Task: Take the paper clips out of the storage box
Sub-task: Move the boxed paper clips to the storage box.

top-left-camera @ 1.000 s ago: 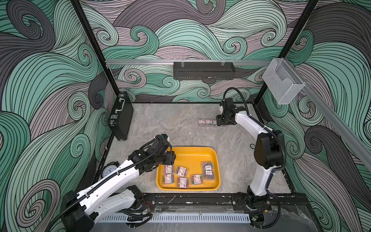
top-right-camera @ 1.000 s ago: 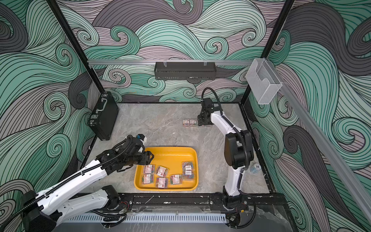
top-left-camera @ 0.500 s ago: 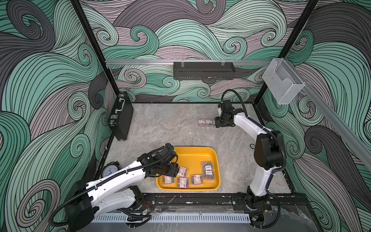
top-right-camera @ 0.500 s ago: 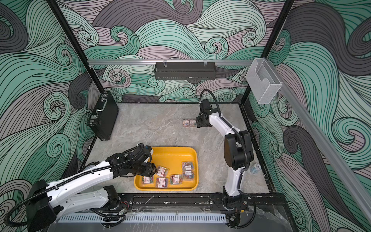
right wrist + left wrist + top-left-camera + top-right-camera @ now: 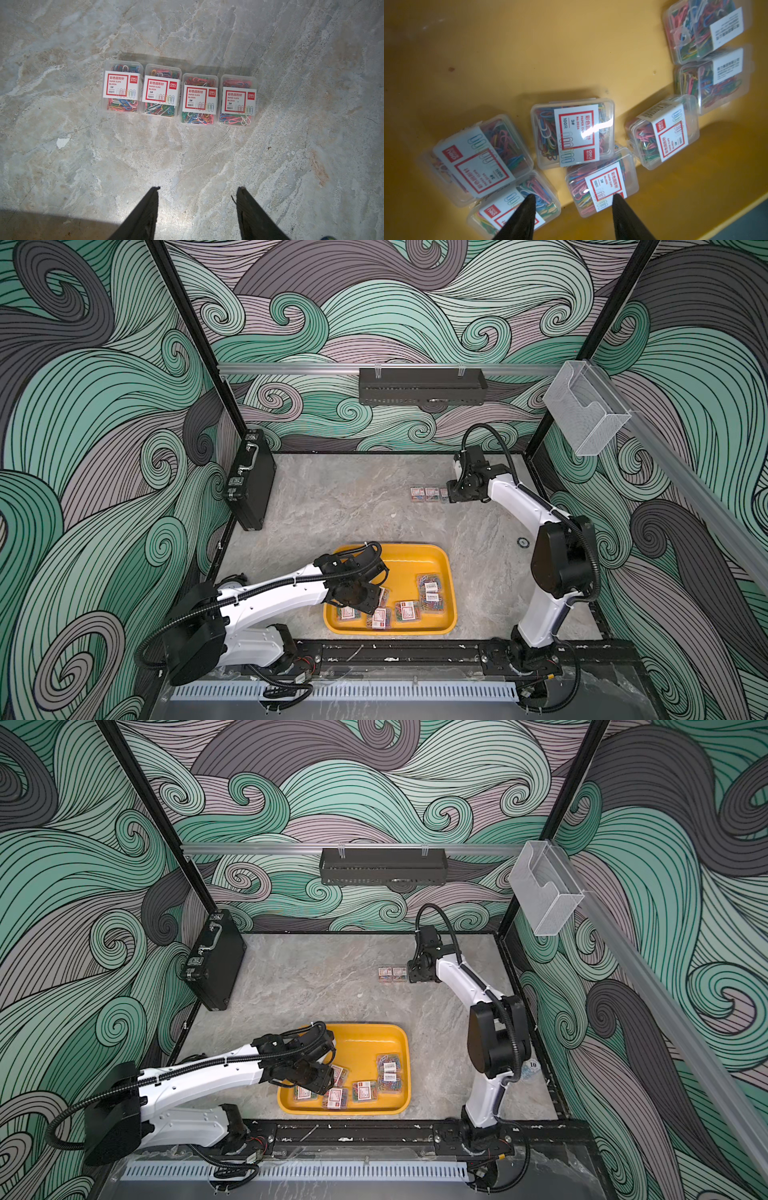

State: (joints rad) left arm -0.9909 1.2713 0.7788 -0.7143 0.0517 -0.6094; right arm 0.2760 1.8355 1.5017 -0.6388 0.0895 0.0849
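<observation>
In both top views a marbled grey tabletop (image 5: 332, 506) sits inside walls of teal and grey waves. A black briefcase (image 5: 249, 479) stands against the left wall, and a white wire-mesh holder (image 5: 582, 410) hangs on the right. The yellow-orange storage box (image 5: 415, 562) lies near the front edge, and the left gripper (image 5: 371, 606) reaches into it.

In the left wrist view seven clear boxes of paper clips (image 5: 572, 133), multicoloured under white-and-red labels, lie loosely in it. The fingers stand moderately apart above two neighbouring boxes, gripping nothing.

In the right wrist view a touching row of four such boxes (image 5: 179, 92) rests on the tabletop. The right gripper (image 5: 198, 188) hovers short of it, jaws apart, empty.
</observation>
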